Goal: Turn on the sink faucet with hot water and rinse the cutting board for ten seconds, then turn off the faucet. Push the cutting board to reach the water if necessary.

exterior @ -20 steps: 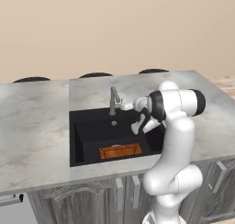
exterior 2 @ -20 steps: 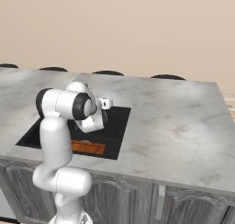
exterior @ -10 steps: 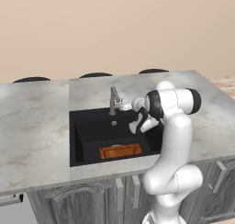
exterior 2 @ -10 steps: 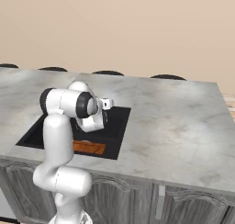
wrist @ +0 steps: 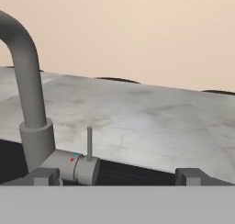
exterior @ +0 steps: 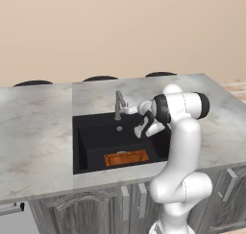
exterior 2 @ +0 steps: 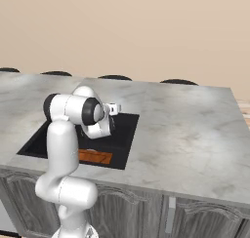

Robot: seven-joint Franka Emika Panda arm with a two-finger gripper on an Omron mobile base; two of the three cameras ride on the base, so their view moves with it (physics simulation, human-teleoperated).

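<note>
while the pincer [wrist: 117,176] gapes, the faucet [wrist: 32,108] lever stands upright.

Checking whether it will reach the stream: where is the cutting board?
The cutting board lies flat on the sink floor by the near wall, short of the faucet.

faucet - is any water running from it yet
No: in the left base view no blue stream falls from the faucet into the sink, and the cutting board lies dry.

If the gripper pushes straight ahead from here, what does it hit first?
Most likely the slim brushed-grey metal faucet: its small side lever stands just beyond the open gripper, nearer one fingertip. Depth is hard to judge.
</note>
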